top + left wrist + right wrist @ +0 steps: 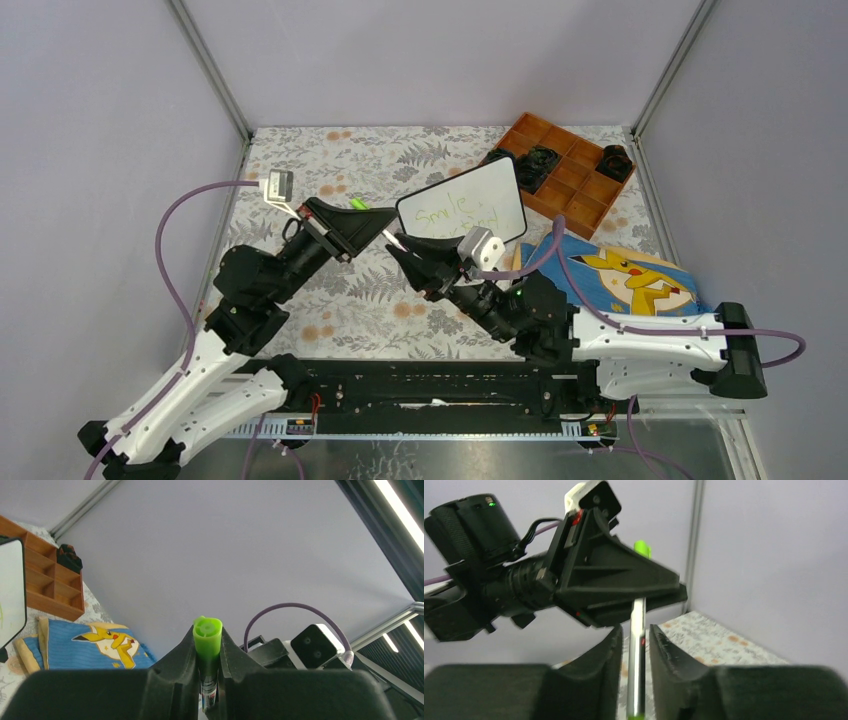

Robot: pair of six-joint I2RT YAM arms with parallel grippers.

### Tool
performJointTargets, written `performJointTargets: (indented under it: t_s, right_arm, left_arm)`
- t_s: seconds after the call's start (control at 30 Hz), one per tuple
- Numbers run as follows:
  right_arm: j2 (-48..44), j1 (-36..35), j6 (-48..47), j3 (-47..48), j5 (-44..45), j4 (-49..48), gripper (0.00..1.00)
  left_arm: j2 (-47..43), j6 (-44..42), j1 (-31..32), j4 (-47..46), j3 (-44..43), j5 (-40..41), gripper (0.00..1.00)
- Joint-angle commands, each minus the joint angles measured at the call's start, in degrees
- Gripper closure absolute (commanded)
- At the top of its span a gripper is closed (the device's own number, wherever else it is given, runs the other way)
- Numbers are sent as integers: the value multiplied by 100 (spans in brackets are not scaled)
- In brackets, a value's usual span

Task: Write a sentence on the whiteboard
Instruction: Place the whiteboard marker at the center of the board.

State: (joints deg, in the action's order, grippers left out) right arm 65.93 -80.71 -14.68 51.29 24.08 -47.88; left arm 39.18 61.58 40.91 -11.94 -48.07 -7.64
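The whiteboard [470,200] stands tilted at the table's middle back, with green handwriting on it; the top line [447,210] reads "Smile" and the second is partly hidden by my right wrist. Its edge shows in the left wrist view [11,590]. My left gripper [385,220] is shut on the green end of a marker [207,632]. The marker's silver body [638,625] runs down between the jaws of my right gripper [636,632], which stand close on each side with thin gaps. In the top view my right gripper [395,250] sits just below the left one, in front of the board's left edge.
A wooden compartment tray [565,170] with dark objects stands at the back right. A blue Pikachu cloth [625,275] lies right of the board, also in the left wrist view [95,642]. Grey walls enclose the floral table cover [350,290].
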Motion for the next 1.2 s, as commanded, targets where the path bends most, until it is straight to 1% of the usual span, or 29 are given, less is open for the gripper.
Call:
performJointTargets:
  t_s: [0.0, 0.1, 0.2, 0.23, 0.3, 0.37, 0.5, 0.57, 0.63, 0.73, 0.87, 1.0, 1.17]
  right_arm:
    - [-412, -2, 667, 393, -497, 1492, 60]
    - [-556, -4, 923, 406, -579, 1771, 45]
    - [-721, -9, 1150, 421, -587, 2060, 37]
    - [-779, -8, 1258, 432, -594, 2195, 35]
    - [-930, -6, 1505, 517, -628, 2576, 34]
    - [-1074, 1, 1786, 734, -751, 3202, 33]
    - [-1301, -1, 2319, 1377, -875, 4540, 33]
    - [-1412, 2, 2519, 1546, -864, 5027, 33]
    - [-1427, 2, 2680, 1732, -817, 5496, 35]
    - [-1185, 2, 2900, 2096, -891, 6033, 37]
    - [-858, 2, 3177, 2202, -1492, 5920, 40]
    - [-591, 11, 3416, 2203, -1853, 5636, 40]
    - [-372, 66, 3540, 2166, -1822, 5490, 40]
  left_arm:
    - [-238, -284, 3, 17, 19, 195, 100]
    - [-246, -228, 1, 26, 68, 201, 100]
    - [-271, -211, 1, 38, 85, 230, 100]
    - [-290, -234, 5, 58, 87, 239, 100]
    - [-324, -318, -3, 175, 35, 253, 100]
    - [-380, -526, 0, 360, -54, 227, 100]
    - [-468, -1215, 5, 919, -304, -34, 100]
    - [-486, -1585, 4, 1168, -430, -323, 100]
    - [-476, -1882, 5, 1383, -509, -774, 100]
    - [-435, -2202, 1, 1509, -634, -1302, 100]
    - [-324, -2492, -1, 1589, -879, -1591, 100]
    - [-211, -2646, 5, 1657, -1040, -1746, 100]
    - [-68, -2652, 5, 1620, -1079, -2025, 100]
